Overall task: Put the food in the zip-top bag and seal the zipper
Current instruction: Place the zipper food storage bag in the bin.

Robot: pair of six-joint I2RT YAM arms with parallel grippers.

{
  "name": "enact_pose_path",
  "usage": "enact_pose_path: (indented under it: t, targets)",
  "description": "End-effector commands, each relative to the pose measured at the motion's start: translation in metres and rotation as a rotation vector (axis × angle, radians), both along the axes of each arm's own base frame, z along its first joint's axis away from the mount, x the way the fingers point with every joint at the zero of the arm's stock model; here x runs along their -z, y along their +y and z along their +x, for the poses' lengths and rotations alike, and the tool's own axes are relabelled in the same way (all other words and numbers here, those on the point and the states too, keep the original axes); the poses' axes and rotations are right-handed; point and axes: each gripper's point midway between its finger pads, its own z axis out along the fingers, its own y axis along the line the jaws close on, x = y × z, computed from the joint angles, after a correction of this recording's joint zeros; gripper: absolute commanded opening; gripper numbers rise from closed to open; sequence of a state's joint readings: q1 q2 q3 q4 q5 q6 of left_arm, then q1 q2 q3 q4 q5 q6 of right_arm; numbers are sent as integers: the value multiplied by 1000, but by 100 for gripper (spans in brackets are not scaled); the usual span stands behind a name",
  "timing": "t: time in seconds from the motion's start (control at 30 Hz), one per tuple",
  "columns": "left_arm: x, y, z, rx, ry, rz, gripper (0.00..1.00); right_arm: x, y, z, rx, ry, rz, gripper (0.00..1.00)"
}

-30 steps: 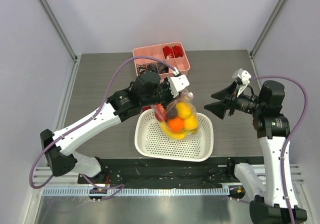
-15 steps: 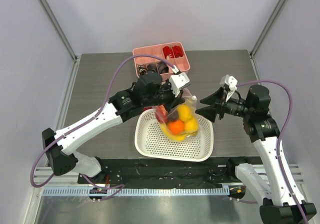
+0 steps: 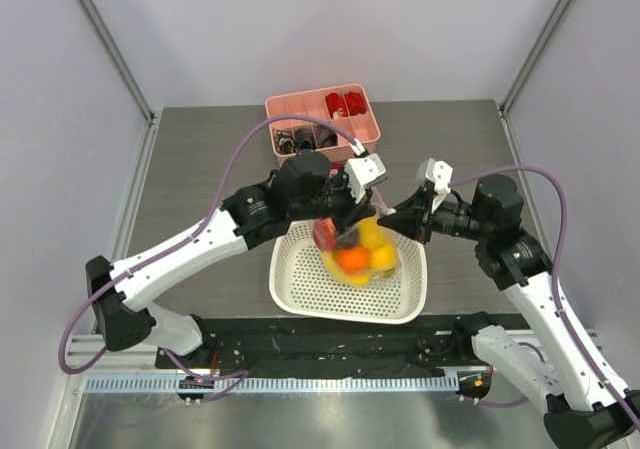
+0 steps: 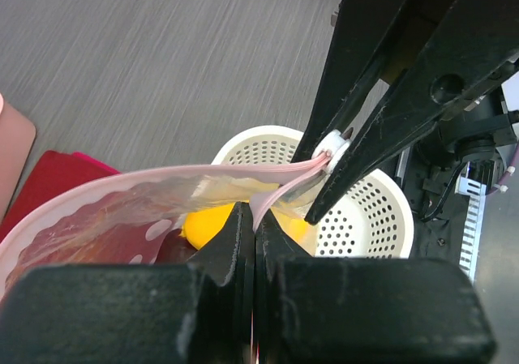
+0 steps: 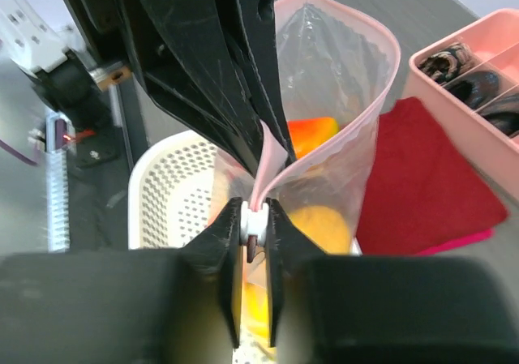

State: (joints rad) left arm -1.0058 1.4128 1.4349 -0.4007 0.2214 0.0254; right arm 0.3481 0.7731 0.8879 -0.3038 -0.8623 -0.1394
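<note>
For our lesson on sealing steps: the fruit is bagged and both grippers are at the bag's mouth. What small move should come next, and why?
Probably the right gripper should draw the white slider along the zipper: it pinches the slider, the left gripper clamps the lip of the zip-top bag, and the mouth gapes open.

From above I get bright, even, diffuse light. The arms throw only soft, faint shadows on the desk (image 3: 190, 169), and the frame posts lean outward toward the corners. On the left wrist view the left pincer (image 4: 253, 214) is a dark, out-of-focus mass up close, while the desk grain behind it stays sharp. On the right wrist view the right pincer (image 5: 256, 218) is blurred too. The bag (image 5: 340, 64) carries mild pale glare, and the top-left corner looks washed out.
</note>
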Motion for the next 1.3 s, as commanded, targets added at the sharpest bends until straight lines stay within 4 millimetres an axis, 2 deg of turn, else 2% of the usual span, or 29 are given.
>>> enact_pose_path:
  t: [0.0, 0.23, 0.27, 0.37, 0.4, 0.53, 0.67, 0.77, 0.9, 1.03, 1.17, 1.27]
  targets:
    - [-28, 0, -8, 20, -21, -74, 0, -12, -5, 8, 51, -99, -25, 2]
    - [-28, 3, -15, 46, -21, -89, 0, -16, -14, 10, 100, -174, -46, 1]
    - [-31, 3, -15, 49, -26, -98, 0, -17, -15, 11, 106, -177, -46, 12]
    - [-34, 0, -19, 69, -21, -113, 0, -18, -13, 11, 103, -173, -30, 51]
    - [-36, 0, -19, 71, -24, -118, 0, -17, -13, 10, 104, -160, -23, 54]
    - [-37, -1, -19, 59, -3, -130, 0, -17, -12, 10, 111, -184, 8, 52]
    - [-38, -1, -18, 53, 3, -138, 0, -2, -11, 9, 108, -166, 19, 52]
    - [-39, -2, -19, 60, 3, -141, 0, 1, -12, 11, 128, -173, 34, 50]
    - [-35, -2, -21, 74, 5, -131, 0, -10, -14, 14, 151, -200, 66, 40]
    - [-28, -3, -21, 78, 17, -113, 0, -21, -12, 13, 149, -206, 87, 39]
    - [-27, -5, -21, 83, 23, -112, 0, -28, -12, 12, 142, -206, 97, 33]
    - [-26, -6, -21, 81, 25, -109, 0, -27, -11, 12, 138, -200, 89, 8]
